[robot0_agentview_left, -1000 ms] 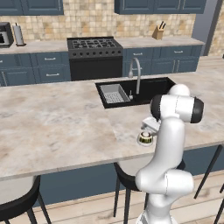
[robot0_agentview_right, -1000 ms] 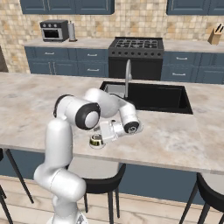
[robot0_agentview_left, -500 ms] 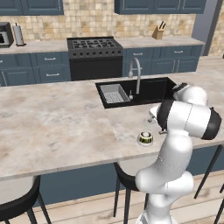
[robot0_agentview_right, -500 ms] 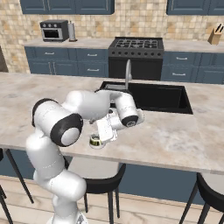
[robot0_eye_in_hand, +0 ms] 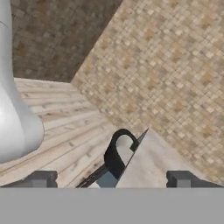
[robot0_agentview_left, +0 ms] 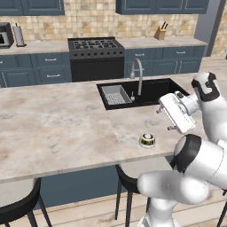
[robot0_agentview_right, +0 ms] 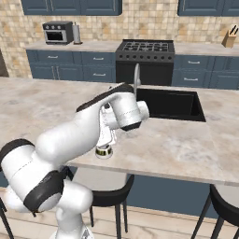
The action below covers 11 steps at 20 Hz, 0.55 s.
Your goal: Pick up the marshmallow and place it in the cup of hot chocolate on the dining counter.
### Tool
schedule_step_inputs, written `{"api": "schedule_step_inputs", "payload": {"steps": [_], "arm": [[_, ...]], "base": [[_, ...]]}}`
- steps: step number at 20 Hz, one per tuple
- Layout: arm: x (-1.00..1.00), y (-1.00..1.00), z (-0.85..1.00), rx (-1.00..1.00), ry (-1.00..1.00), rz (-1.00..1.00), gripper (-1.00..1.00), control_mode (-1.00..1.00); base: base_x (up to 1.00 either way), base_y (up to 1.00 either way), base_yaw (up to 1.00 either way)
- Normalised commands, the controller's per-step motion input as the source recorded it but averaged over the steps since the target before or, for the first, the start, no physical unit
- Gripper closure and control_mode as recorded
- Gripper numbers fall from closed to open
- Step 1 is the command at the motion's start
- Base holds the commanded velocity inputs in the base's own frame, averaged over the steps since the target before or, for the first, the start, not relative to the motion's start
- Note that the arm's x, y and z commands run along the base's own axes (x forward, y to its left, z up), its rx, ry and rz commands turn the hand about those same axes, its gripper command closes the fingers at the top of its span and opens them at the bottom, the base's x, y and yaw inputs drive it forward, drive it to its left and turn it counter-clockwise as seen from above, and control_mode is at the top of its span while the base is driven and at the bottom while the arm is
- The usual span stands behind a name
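Note:
The cup of hot chocolate [robot0_agentview_left: 147,140], small and pale with a yellow-green band, stands near the front edge of the dining counter [robot0_agentview_left: 57,128]. From the right it shows as the cup [robot0_agentview_right: 104,151], partly behind my hand. My gripper [robot0_agentview_left: 164,119] hangs above and to the right of the cup, turned on its side, jaws open and empty. The gripper [robot0_agentview_right: 107,136] is lifted off the counter [robot0_agentview_right: 186,144]. In the hand view the open gripper [robot0_eye_in_hand: 111,179] faces wooden floor and tiled wall, with nothing between its fingertips [robot0_eye_in_hand: 42,178]. The marshmallow is hidden.
A black sink [robot0_agentview_left: 142,93] with a curved steel faucet [robot0_agentview_left: 138,73] lies behind the cup. Black stools [robot0_agentview_left: 128,184] stand under the counter's front edge; one stool [robot0_eye_in_hand: 114,159] shows beside a counter corner. A stove [robot0_agentview_left: 95,44] and knife block [robot0_agentview_left: 160,32] line the back wall.
My hand has lifted away from just over the cup, swung up and to the right, and rolled onto its side. The jaws stayed open. The cup has not moved.

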Motion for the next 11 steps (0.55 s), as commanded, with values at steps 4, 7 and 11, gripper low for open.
{"api": "schedule_step_inputs", "payload": {"steps": [4, 7, 11], "arm": [[-0.89, 0.05, 0.89, 0.00, -0.37, 0.00, -1.00, -1.00], [-1.00, 0.16, 0.84, -0.01, -0.55, 0.00, -1.00, -1.00], [-1.00, 0.21, 0.55, -0.04, -0.65, 0.00, -1.00, -1.00]], "base": [[0.00, 0.00, 0.00], [0.00, 0.00, 0.00], [0.00, 0.00, 0.00]]}}
